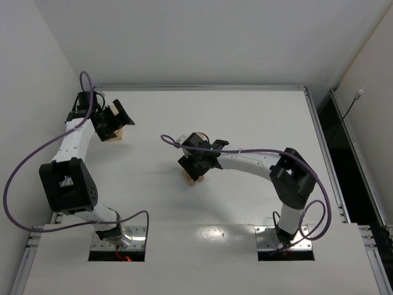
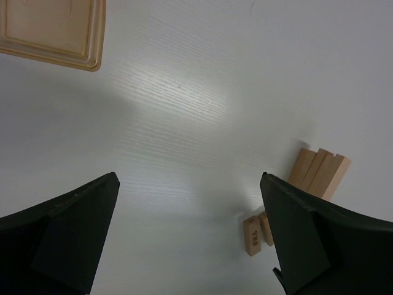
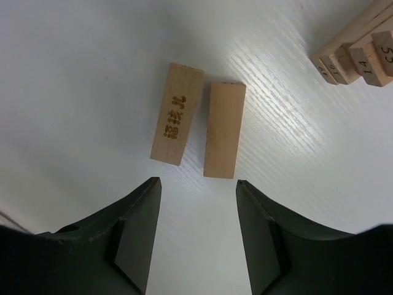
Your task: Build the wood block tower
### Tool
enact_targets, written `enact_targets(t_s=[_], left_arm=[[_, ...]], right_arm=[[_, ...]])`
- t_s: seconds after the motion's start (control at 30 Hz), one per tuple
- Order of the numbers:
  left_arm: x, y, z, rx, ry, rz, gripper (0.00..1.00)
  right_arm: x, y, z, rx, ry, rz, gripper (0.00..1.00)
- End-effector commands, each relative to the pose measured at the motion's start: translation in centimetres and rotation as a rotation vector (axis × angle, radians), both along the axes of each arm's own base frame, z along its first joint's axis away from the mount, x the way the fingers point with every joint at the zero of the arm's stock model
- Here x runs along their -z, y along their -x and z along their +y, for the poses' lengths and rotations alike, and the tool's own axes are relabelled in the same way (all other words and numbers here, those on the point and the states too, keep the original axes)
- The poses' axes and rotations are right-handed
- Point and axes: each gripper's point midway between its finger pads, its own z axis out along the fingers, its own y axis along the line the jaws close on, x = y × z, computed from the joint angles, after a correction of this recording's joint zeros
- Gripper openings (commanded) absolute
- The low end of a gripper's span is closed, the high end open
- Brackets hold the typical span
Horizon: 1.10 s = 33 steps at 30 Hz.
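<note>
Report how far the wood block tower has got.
Done: the numbered blocks are stacked on the table. In hand: nothing; the right gripper and left gripper are open, empty. Left: no crosswise layer yet; the engraved block and the plain block lying loose nearby await placing.

The white table (image 1: 245, 117) shows a fine grain on its surface. A pale tan tray (image 2: 55, 34) lies flat on it, partly cut by the picture's edge.
</note>
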Motion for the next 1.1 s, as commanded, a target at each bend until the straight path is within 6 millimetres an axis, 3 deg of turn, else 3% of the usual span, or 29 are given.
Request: enact_targets(t_s=[0.0, 0.2, 0.4, 0.83, 1.07], left_arm=[[-0.9, -0.8, 0.1, 0.002, 0.026, -0.042, 1.0], [-1.0, -0.8, -0.2, 0.014, 0.04, -0.045, 1.0], [-0.8, -0.8, -0.4, 0.02, 0.047, -0.046, 1.0], [-0.6, -1.0, -0.5, 0.025, 0.054, -0.048, 1.0], [0.0, -0.8, -0.7, 0.031, 0.066, -0.031, 1.0]], right_arm=[[-0.7, -0.8, 1.4, -0.033, -0.031, -0.03, 0.49], [0.5, -1.4, 0.9, -0.022, 0.008, -0.026, 0.49], [0.1, -2.0, 1.7, -0.022, 0.001, -0.032, 0.49], [2.0, -3.3, -0.3, 0.03, 0.045, -0.007, 0.49], [1.9, -3.9, 0.3, 0.031, 0.026, -0.002, 0.49]])
